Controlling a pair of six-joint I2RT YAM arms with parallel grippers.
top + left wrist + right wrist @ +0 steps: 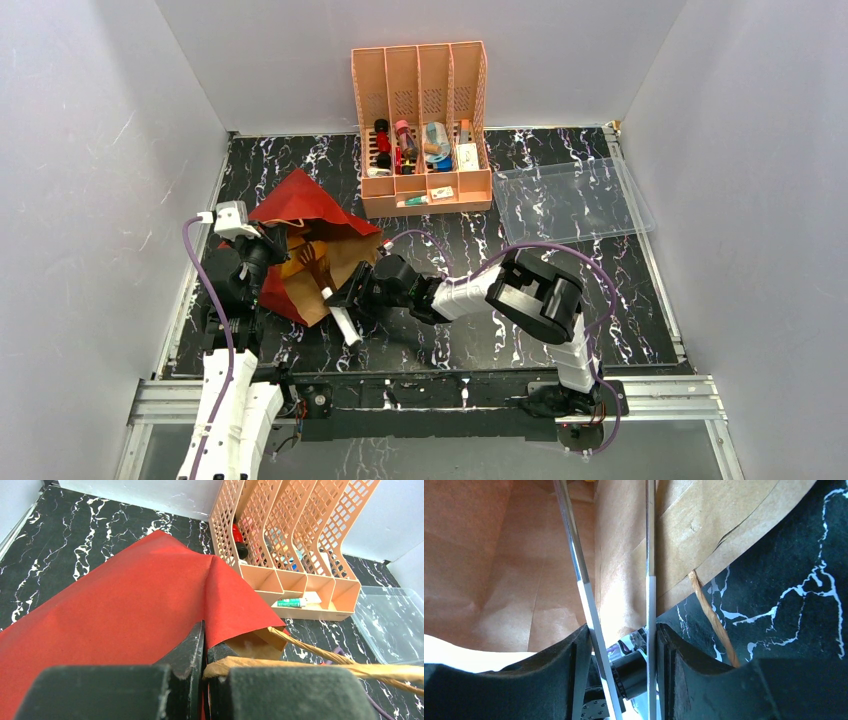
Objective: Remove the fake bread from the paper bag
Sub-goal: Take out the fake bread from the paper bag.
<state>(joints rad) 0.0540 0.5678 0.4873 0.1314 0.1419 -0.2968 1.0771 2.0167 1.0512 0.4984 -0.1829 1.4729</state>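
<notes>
Black finger pads (185, 652) of the left pincer (205, 652) fill the bottom of the left wrist view. They are pressed together on the rim of the paper bag (125, 595), with a strip of brown paper caught between them. A thin twisted handle (320, 656) runs off to the right from that grip.

The right pincer (621, 647) is clamped on a pair of metal tongs (580, 577). One blade lies against each finger, and the two blades stand apart as they reach into the brown mouth of the bag. Their tips are cut off by the top edge of the right wrist view, so what they touch cannot be told.

From above, the bag lies on its side on the left part of the table (600, 290), red part toward the back wall, open end toward the arms. The fake bread (303, 260) shows only as an orange-yellow patch inside the mouth. It is half covered by paper and by the left pincer, and its shape is too blurred to name. A yellow speck at the top edge of the right wrist view may be part of it.

Behind the bag stands a pink organizer (420, 75) holding small bottles and boxes, too small to read. A clear tray (570, 200) lies just beside it on the right, partly cut off in the left wrist view.
</notes>
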